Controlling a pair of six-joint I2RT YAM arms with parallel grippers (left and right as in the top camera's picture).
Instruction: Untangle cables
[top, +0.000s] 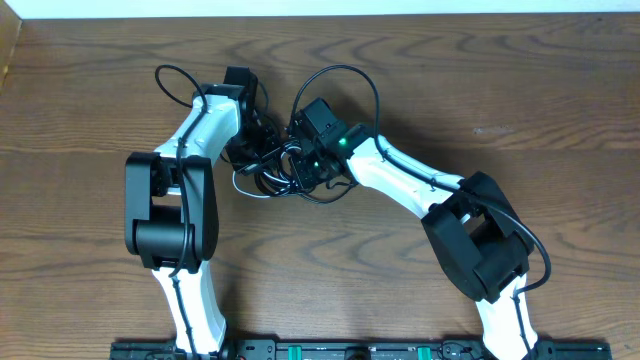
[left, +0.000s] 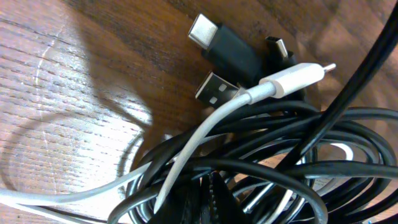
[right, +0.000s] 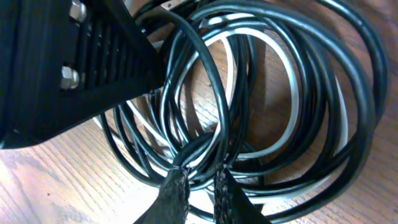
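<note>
At table (top: 500, 100) centre, both arms (top: 195, 150) bent over cables (top: 270, 182), left fingers (left: 214, 202) pressed together, right fingers (right: 174, 196) slightly open among them.

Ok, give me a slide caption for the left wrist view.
White cable crossing tangled black cables, plugs lying on the wooden table.

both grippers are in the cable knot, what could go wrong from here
1. The right gripper might pinch several black cables at once; pulling may tighten the coil rather than free one.
2. The white cable threads through the black loops by the shut left gripper, so its plug might snag.
</note>
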